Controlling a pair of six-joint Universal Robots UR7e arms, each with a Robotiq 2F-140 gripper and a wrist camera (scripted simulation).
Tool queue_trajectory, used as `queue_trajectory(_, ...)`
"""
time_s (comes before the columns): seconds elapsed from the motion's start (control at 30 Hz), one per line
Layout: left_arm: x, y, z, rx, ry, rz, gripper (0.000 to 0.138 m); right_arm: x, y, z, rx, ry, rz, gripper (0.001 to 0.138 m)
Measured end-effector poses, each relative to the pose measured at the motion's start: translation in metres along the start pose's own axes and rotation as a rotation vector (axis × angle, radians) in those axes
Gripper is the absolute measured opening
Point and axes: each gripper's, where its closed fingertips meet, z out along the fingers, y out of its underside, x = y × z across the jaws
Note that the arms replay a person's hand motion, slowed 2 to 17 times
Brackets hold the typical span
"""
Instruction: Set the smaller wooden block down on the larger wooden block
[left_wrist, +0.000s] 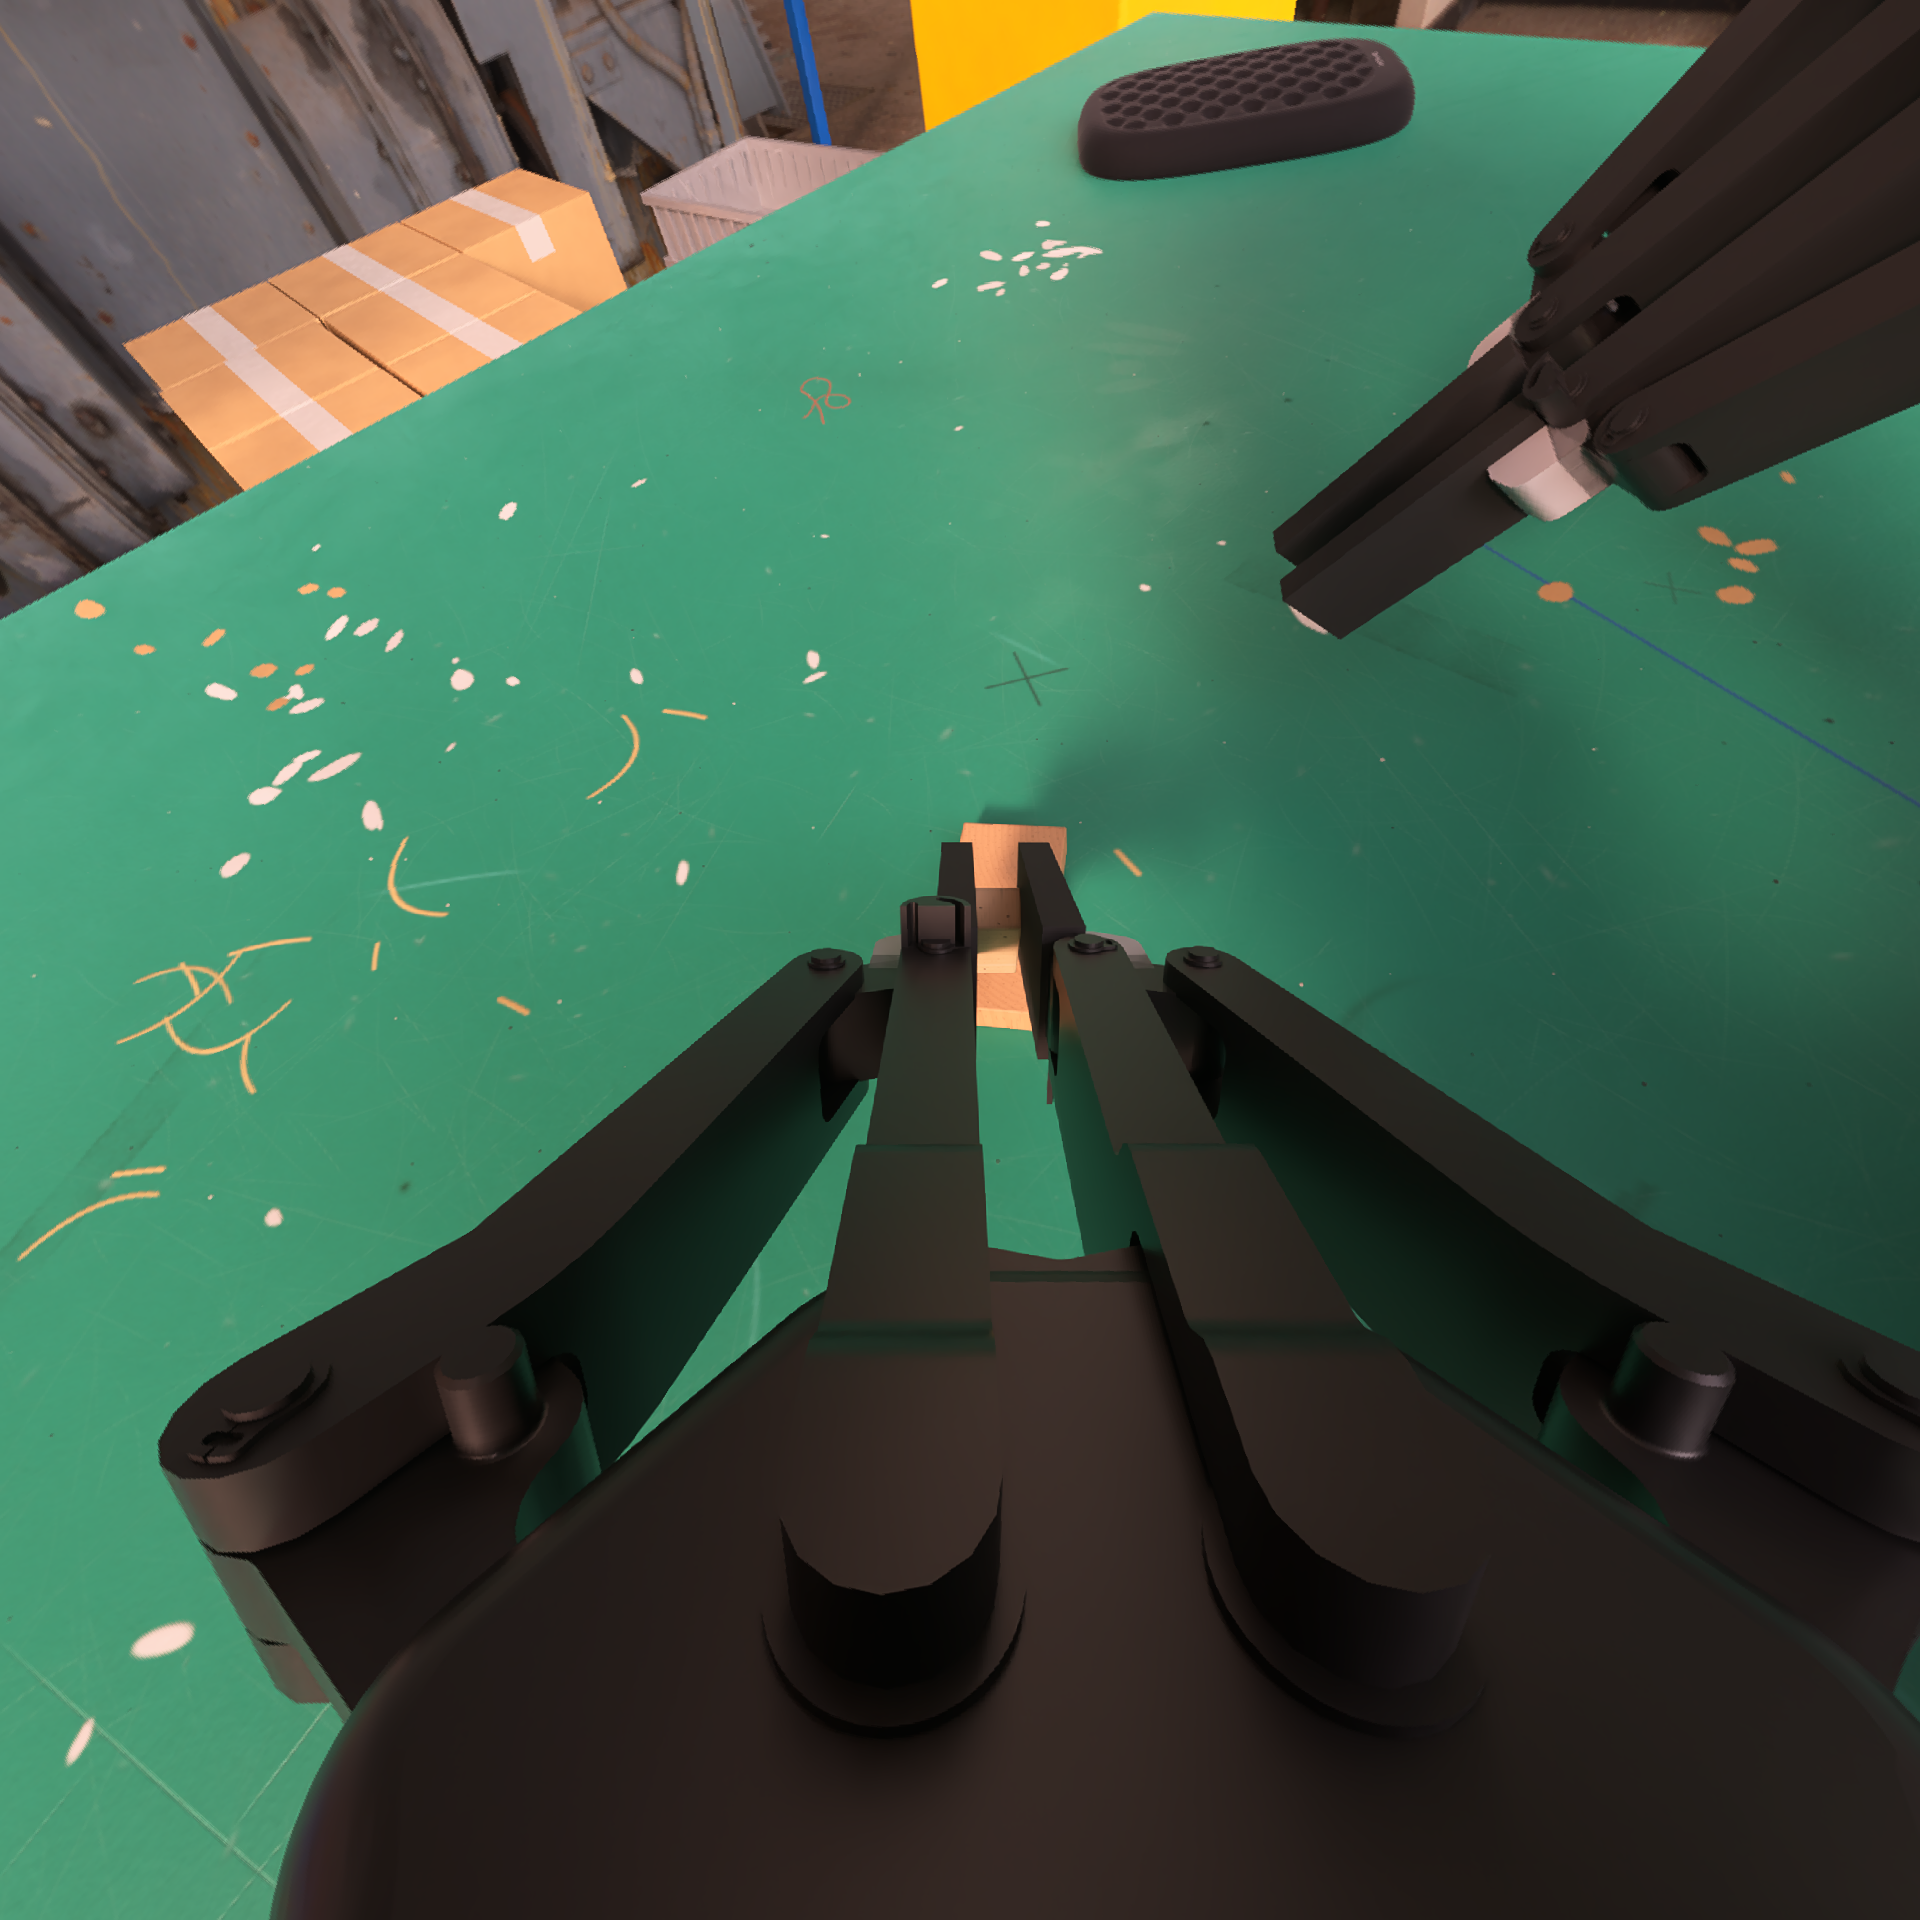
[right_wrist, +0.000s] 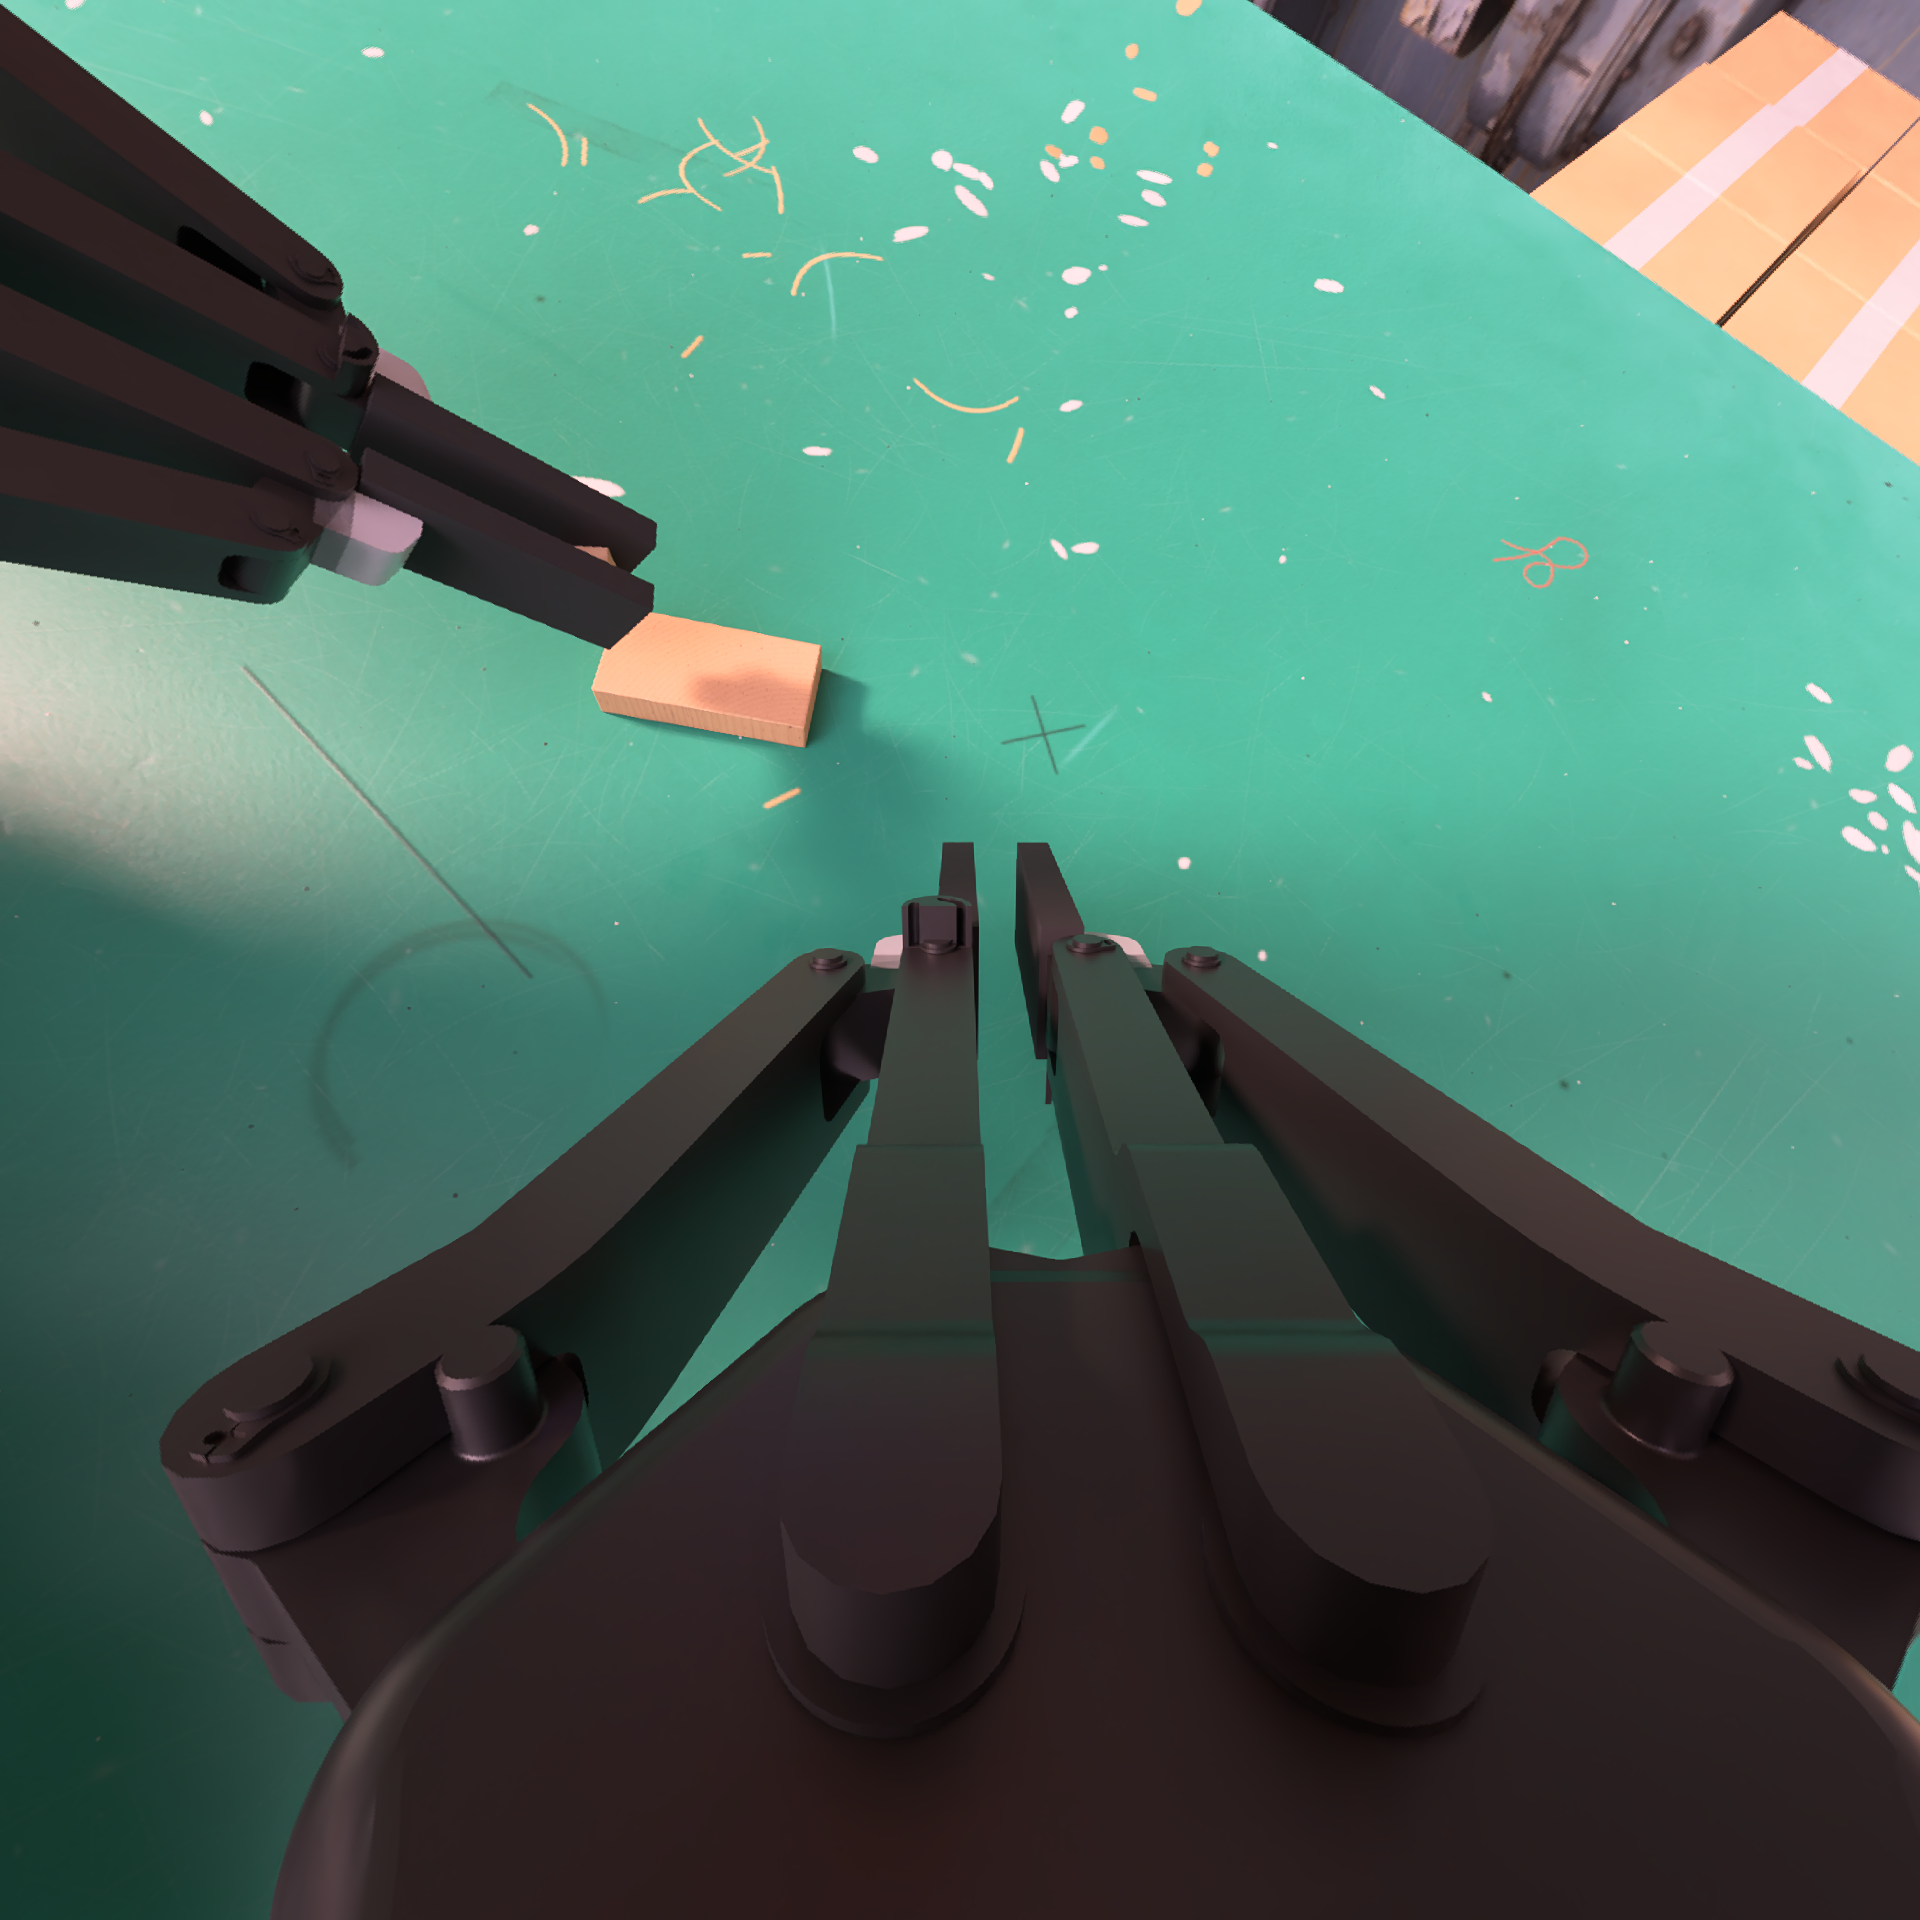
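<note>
The larger wooden block (right_wrist: 717, 681) lies flat on the green table, and its far edge shows past my left fingertips in the left wrist view (left_wrist: 1023, 834). My left gripper (left_wrist: 997, 854) is shut on the smaller wooden block (left_wrist: 1000, 966). It holds this block right over the left end of the larger one. From the right wrist view the left gripper (right_wrist: 630, 582) reaches in from the upper left, and a sliver of the smaller block (right_wrist: 596, 555) shows between its fingers. I cannot tell whether the two blocks touch. My right gripper (right_wrist: 995, 854) is shut and empty above bare table, and it also shows in the left wrist view (left_wrist: 1304, 587).
A dark honeycomb-patterned pad (left_wrist: 1247, 104) lies at the far end of the green table (left_wrist: 623, 935). Cardboard boxes (left_wrist: 353, 332) and a white crate (left_wrist: 748, 187) stand beyond the table's left edge. Paint flecks and scribbles mark the surface.
</note>
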Motion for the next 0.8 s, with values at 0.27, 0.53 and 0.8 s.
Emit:
queue_trajectory(0.27, -0.001, 0.005, 0.003, -0.005, -0.003, -0.003, 0.012, -0.001, 0.004, 0.005, 0.005, 0.008, -0.01, 0.011)
queue_trajectory(0.53, 0.0, 0.01, 0.008, -0.037, -0.009, 0.017, 0.012, -0.003, 0.008, 0.009, -0.006, 0.017, -0.015, 0.011)
queue_trajectory(0.8, 0.0, 0.012, 0.011, -0.062, -0.008, 0.026, 0.012, -0.002, 0.013, 0.015, -0.019, 0.028, -0.032, 0.009)
